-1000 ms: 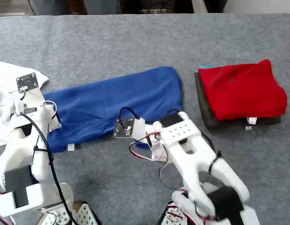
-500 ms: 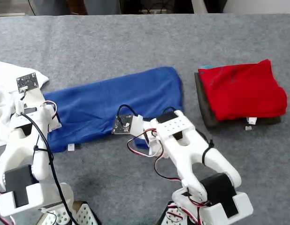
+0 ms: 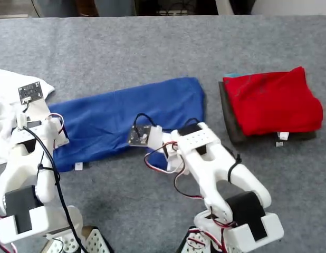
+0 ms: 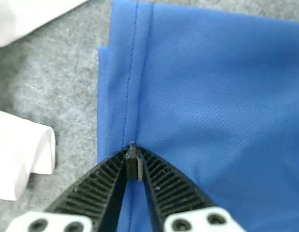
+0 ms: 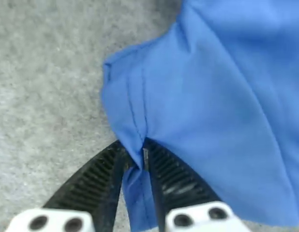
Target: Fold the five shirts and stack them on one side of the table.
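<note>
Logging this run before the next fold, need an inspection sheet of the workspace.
Surface: grey fabric-covered table, flat.
Job's things: blue shirt spread lengthwise mid-table; red shirt folded atop a folded dark shirt on the right; white shirt at the left edge.
Clutter: nothing seen.
End effectors: left end effector shut on the blue shirt's hem; right end effector shut on its near edge.
Cables: black cable runs along the left arm; red and white wires loop at the right arm's wrist.
Surroundings: dark shapes beyond the far edge, too unclear to name.

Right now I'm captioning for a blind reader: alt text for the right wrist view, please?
The right gripper has its black ribbed fingers shut on a stitched edge of the blue fabric shirt, with the grey felt table beyond.
</note>
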`<state>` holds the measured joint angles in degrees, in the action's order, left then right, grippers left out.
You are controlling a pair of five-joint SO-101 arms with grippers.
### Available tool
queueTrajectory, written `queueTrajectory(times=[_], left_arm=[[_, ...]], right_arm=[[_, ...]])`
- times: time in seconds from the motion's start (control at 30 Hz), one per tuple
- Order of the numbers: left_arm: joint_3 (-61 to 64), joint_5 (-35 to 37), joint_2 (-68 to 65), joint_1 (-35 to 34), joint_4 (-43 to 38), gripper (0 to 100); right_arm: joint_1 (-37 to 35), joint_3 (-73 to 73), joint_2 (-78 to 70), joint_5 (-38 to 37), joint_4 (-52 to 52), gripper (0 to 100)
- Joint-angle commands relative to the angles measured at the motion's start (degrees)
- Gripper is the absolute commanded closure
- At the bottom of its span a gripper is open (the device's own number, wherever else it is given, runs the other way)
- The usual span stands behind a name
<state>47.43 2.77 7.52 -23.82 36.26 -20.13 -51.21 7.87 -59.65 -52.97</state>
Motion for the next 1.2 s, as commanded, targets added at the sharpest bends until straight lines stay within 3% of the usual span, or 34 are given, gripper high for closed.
queueTrajectory(times=[0.0,0.17,0.37,0.7,0.93,1.17], left_arm=[[-1.1,0.44,0.26,-0.57,-0.26,97],[-1.1,0.44,0.26,-0.48,-0.26,97],[-1.1,0.44,0.26,-0.48,-0.26,97],[-1.1,0.44,0.26,-0.48,-0.26,97],[-1.1,0.44,0.26,-0.48,-0.26,97],[-1.1,0.44,0.26,-0.48,-0.26,97]], right_arm=[[2.46,0.4,-1.01,-0.44,0.53,98.5],[2.46,3.56,-0.92,0.7,-1.41,98.5],[2.46,16.04,-1.1,1.76,-14.51,98.5],[2.46,23.96,-2.33,1.49,-16.26,98.5],[2.46,40.57,-13.93,1.23,-20.48,98.5],[3.34,63.16,-30.55,-4.92,-29.45,98.5]])
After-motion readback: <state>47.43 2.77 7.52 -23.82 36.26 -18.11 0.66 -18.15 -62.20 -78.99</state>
